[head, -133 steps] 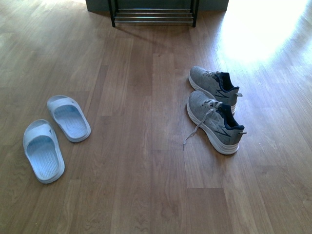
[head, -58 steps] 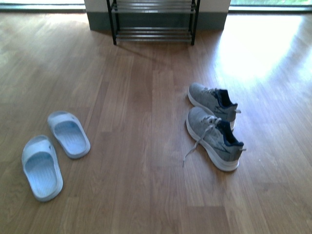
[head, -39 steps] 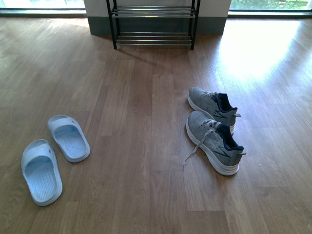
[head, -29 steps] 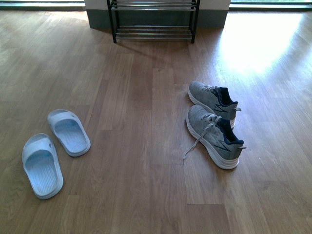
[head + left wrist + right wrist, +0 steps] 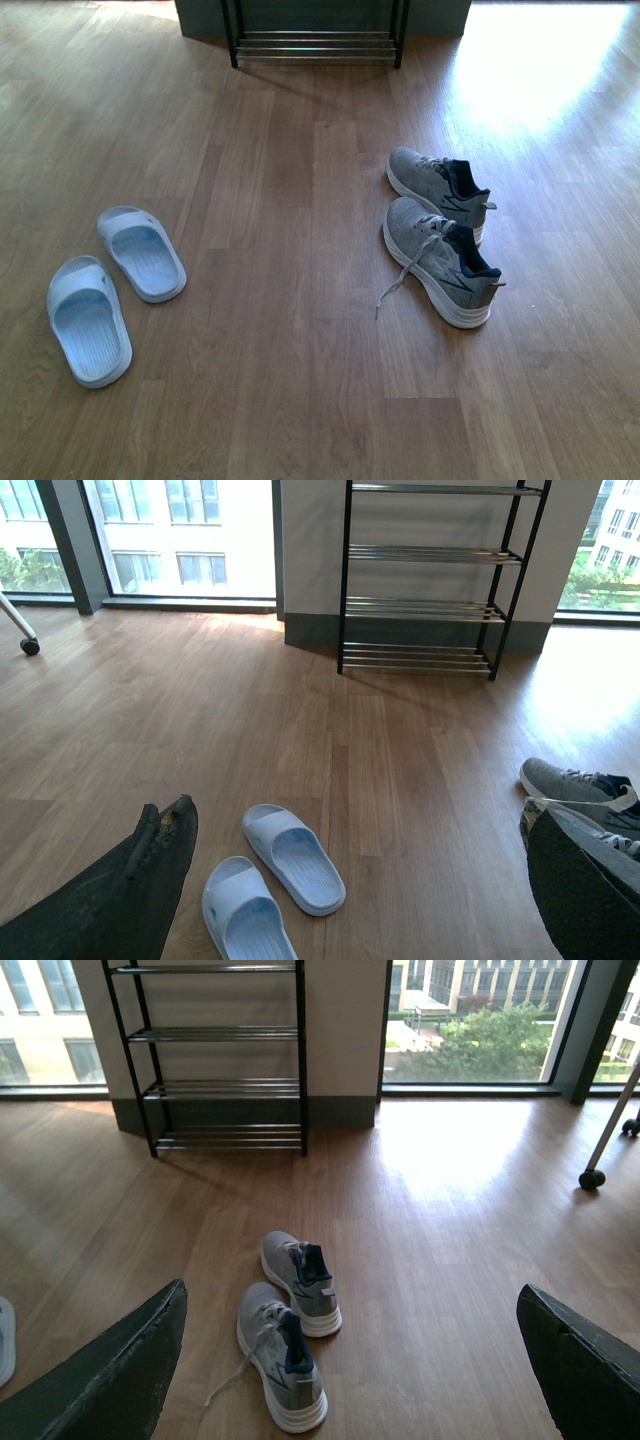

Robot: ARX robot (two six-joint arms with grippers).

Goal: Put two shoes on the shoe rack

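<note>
Fingers (image 5: 110, 1380) of the right gripper (image 5: 352, 1292) and of the left gripper (image 5: 355, 822) are spread wide, with nothing held.

Two grey knit lace-up sneakers with white soles, the nearer sneaker (image 5: 440, 265) and the farther sneaker (image 5: 437, 185), are seen close side by side on the brown wooden floor (image 5: 280, 380). They are placed right of its middle and well short of the black-framed shoe rack with chrome bars (image 5: 315, 45) at the floor's far edge. They are found ahead of and below the right gripper's fingers, so the right arm is judged the nearer. Their long axes are slanted, toes toward the rack and the robot's left, heels toward its right. A grasp across the width is therefore judged to call for a turned wrist. A pair of pale blue plastic slides (image 5: 140, 250) is seen well apart, on the left arm's side.
</note>
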